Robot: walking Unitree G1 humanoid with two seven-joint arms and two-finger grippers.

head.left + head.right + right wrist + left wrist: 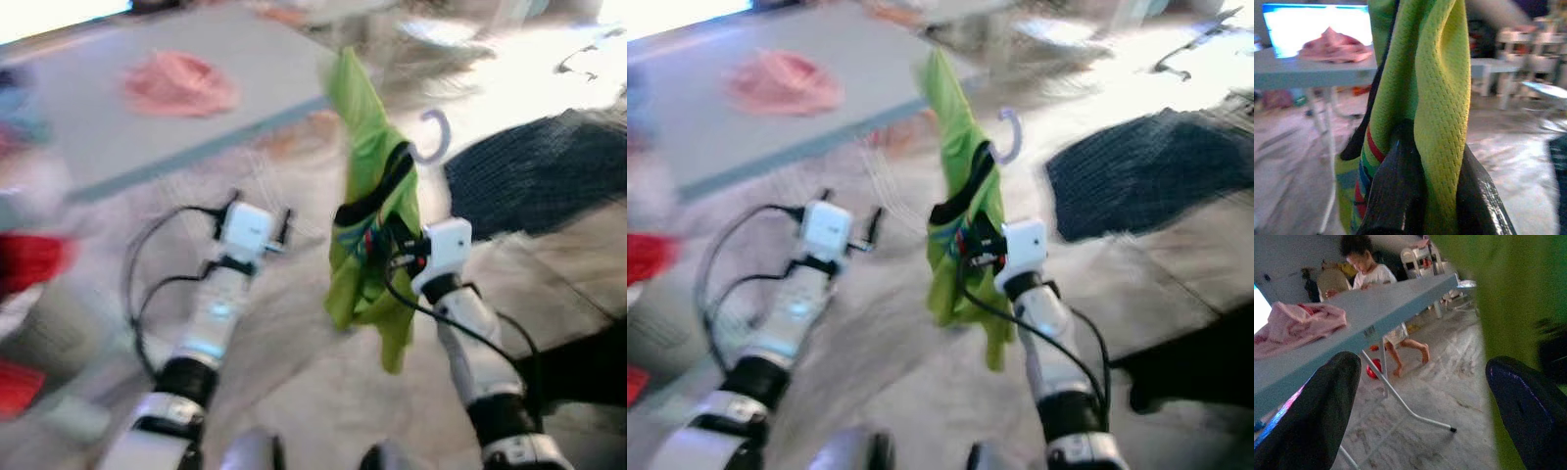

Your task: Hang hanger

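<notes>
A bright green mesh shirt (370, 196) with a black collar hangs on a hanger whose pale hook (435, 135) sticks out to its right. My right gripper (390, 240) is shut on the shirt's fabric, holding it up above the floor; in the right wrist view both black fingers (1400, 191) pinch the green cloth (1442, 98). My left gripper (263, 217) is raised to the left of the shirt, open, with nothing between its fingers (1317, 416); the green fabric (1518, 298) hangs close beside it.
A grey folding table (147, 108) stands at the upper left with a pink garment (178, 83) on it. A dark blue cloth-covered object stands on the floor to the right. A person (1376, 289) stands behind the table. Red items (29, 259) lie at far left.
</notes>
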